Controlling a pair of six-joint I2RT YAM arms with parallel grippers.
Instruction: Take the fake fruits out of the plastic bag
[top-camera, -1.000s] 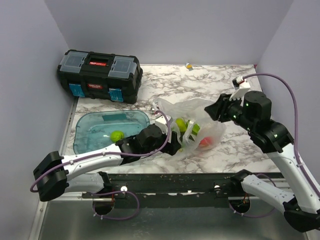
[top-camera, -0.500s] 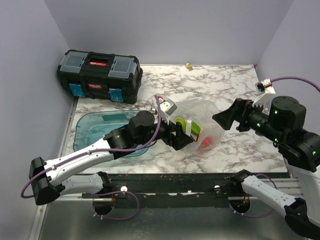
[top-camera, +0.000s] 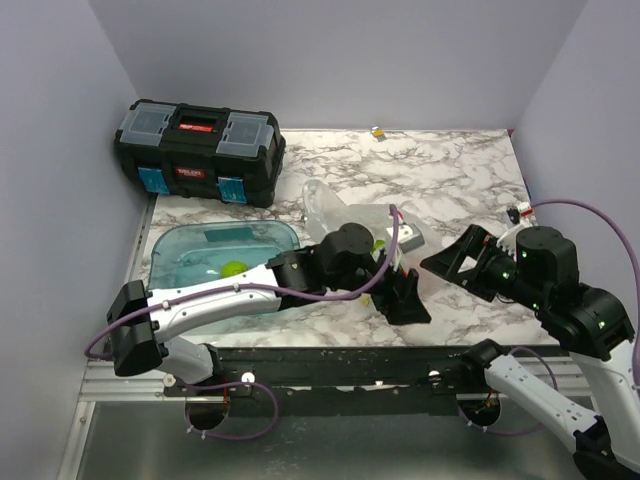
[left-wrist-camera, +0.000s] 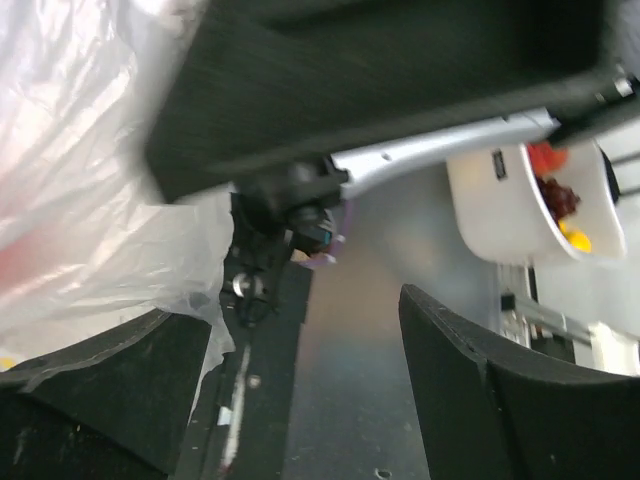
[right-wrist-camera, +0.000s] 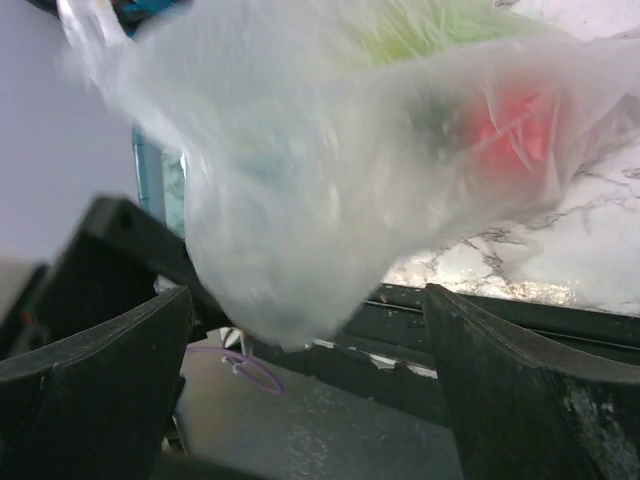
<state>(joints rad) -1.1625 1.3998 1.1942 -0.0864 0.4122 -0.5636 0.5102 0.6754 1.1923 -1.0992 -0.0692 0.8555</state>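
The plastic bag (top-camera: 338, 212) lies crumpled at the table's middle, mostly hidden behind my left arm. In the right wrist view the plastic bag (right-wrist-camera: 320, 160) fills the upper frame, blurred, with a red fruit (right-wrist-camera: 508, 128) and a green one (right-wrist-camera: 430, 40) showing through it. My left gripper (top-camera: 404, 296) points toward the front edge, just right of the bag. It is open (left-wrist-camera: 300, 320) with nothing between its fingers; a fold of the bag (left-wrist-camera: 90, 210) drapes over the left finger. My right gripper (top-camera: 450, 262) is wide open (right-wrist-camera: 308, 300) and faces the bag from the right.
A black toolbox (top-camera: 200, 150) stands at the back left. A blue translucent tray (top-camera: 190, 250) holds a lime-green ball (top-camera: 233, 268). A small yellow item (top-camera: 377, 131) sits at the back edge. The left wrist view shows a white bin (left-wrist-camera: 500, 210) beyond the table.
My left arm has swung right and toward the front edge, leaving the bag behind it. The right gripper opened wide and dropped lower, closer to the bag. The bag is partly pulled up by the left finger.
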